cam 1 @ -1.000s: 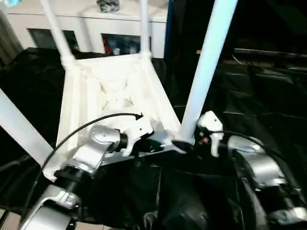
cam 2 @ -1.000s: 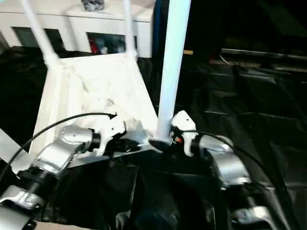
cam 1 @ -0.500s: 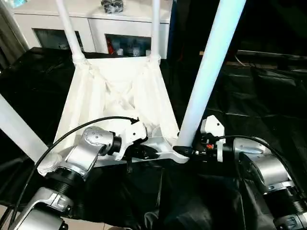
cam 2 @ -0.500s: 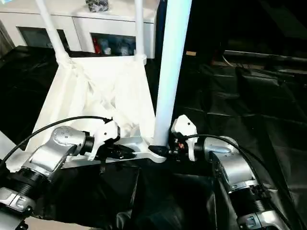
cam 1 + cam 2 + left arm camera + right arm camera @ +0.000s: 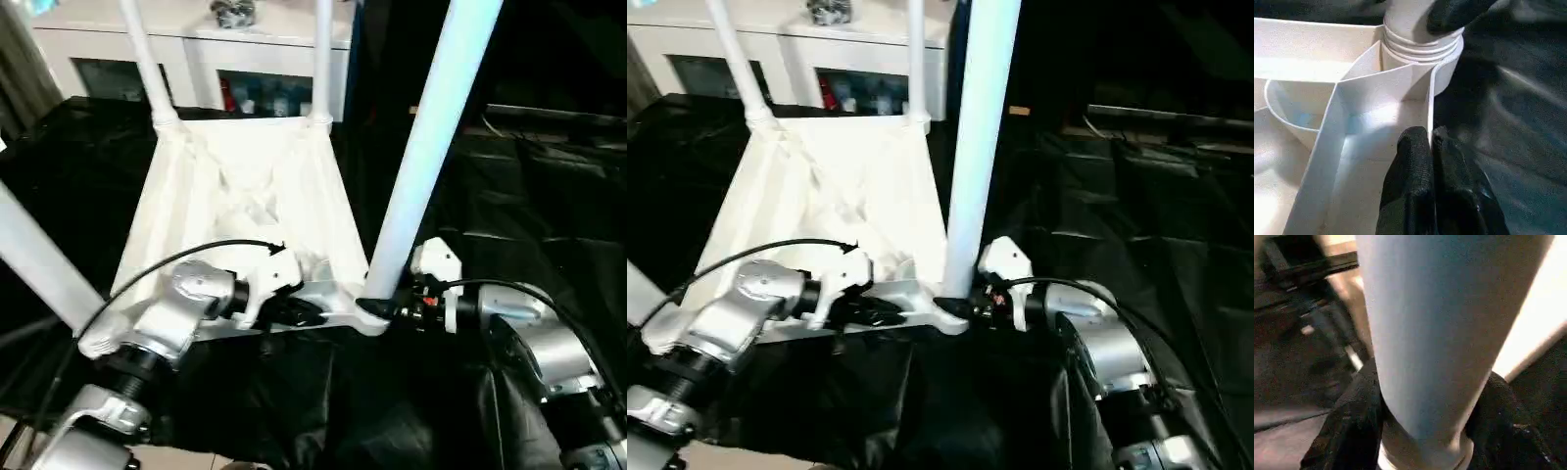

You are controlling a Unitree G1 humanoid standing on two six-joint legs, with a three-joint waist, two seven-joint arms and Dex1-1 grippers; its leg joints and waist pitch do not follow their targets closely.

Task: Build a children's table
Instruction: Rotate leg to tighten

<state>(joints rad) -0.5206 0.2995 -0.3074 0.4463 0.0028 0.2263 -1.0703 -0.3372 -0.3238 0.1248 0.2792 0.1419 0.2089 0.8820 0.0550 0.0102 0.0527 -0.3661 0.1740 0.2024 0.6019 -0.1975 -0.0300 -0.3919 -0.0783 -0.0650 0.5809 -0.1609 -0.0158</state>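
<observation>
Legs stand in the upturned tabletop. Right gripper clasps the nearest leg at its base — seating it; left gripper, shut, pinches the rim beside — next, a firm twist.

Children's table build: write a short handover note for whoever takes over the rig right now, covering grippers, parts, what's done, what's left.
Left gripper: shut, fingers pinching the near edge wall of the tabletop, close to the near right corner socket.
Right gripper: closed around the base of the near right leg, just above its socket.
Tabletop lies underside up on the black-covered work table.
Done: two far legs stand in their sockets; a near left leg also rises from its corner.
Left: confirm the near right leg is fully seated, release, then turn the table upright.
</observation>
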